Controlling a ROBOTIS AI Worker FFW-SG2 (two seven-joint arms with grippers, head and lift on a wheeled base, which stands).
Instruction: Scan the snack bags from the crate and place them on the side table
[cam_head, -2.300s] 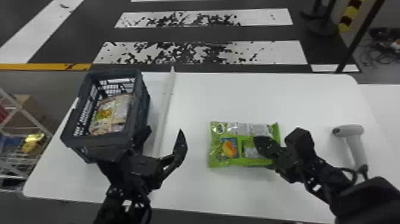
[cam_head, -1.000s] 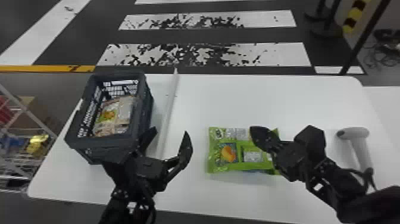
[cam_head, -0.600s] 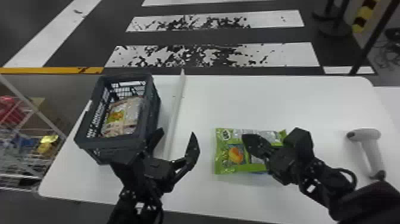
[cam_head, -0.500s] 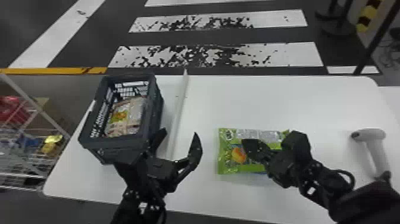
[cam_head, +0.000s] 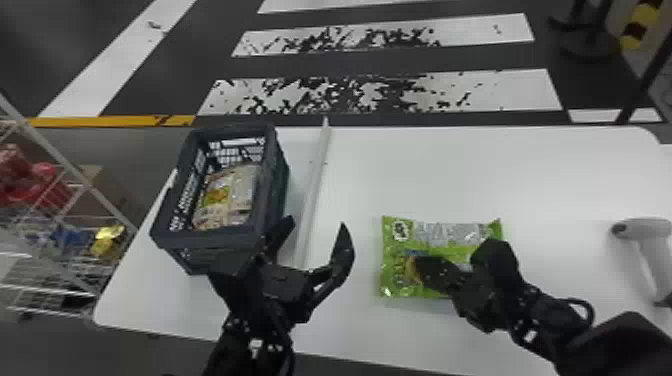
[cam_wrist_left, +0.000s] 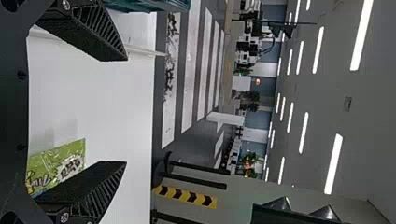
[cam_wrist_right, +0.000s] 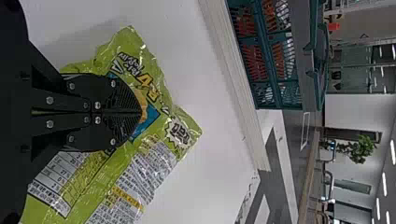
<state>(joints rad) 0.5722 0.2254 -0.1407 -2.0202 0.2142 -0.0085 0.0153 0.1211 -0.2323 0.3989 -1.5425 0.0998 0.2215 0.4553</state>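
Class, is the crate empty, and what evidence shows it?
Not empty: the crate holds at least one snack bag, lying below the rim, with the open lattice of the far wall showing beyond.

Head view high, facing down — wrist views low, sideways — sharing bag (cam_head: 445, 235).

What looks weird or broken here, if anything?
Two white floor stripes beyond the table look odd: black patches break up the white, maybe worn-off paint. Nothing looks spilled, and the crate and green snack bag look fine.
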